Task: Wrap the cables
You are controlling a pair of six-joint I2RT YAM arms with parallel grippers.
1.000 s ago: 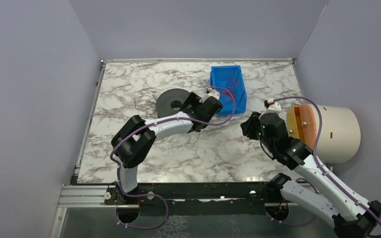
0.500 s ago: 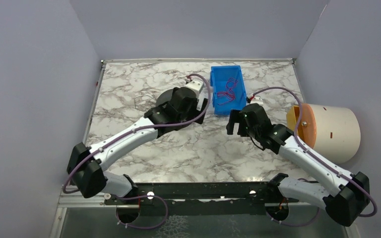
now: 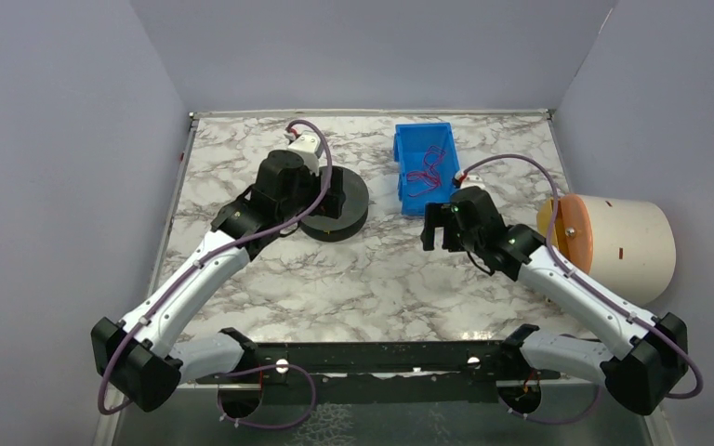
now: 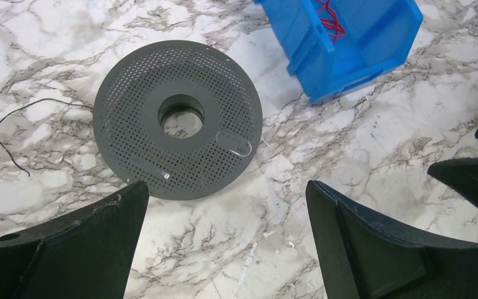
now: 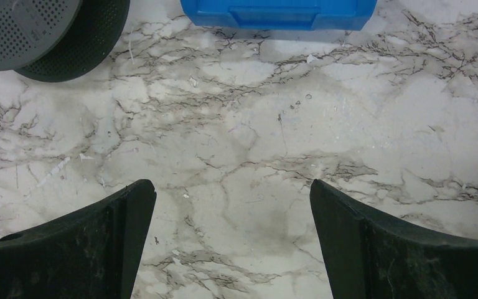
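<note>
Several hair-thin red cables [image 3: 425,177] lie in a loose tangle inside the open-topped blue plastic bin [image 3: 401,153], gathered in its near half. Their loops cross each other, so no single long axis can be told. In the left wrist view only a few red strands show over the bin's rim.

The bin sits at the far side of the white marble-patterned surface [image 3: 372,279]. The right gripper [image 5: 232,193] hovers over bare surface just short of the bin's near wall, jaws spread wide and holding nothing. The left gripper [image 4: 224,199], likewise released and empty, hangs above the dark grey perforated disc with a round centre hole [image 4: 177,118], well to the left of the bin and cables. A tiny white tag on the disc's rim is too small to read.
</note>
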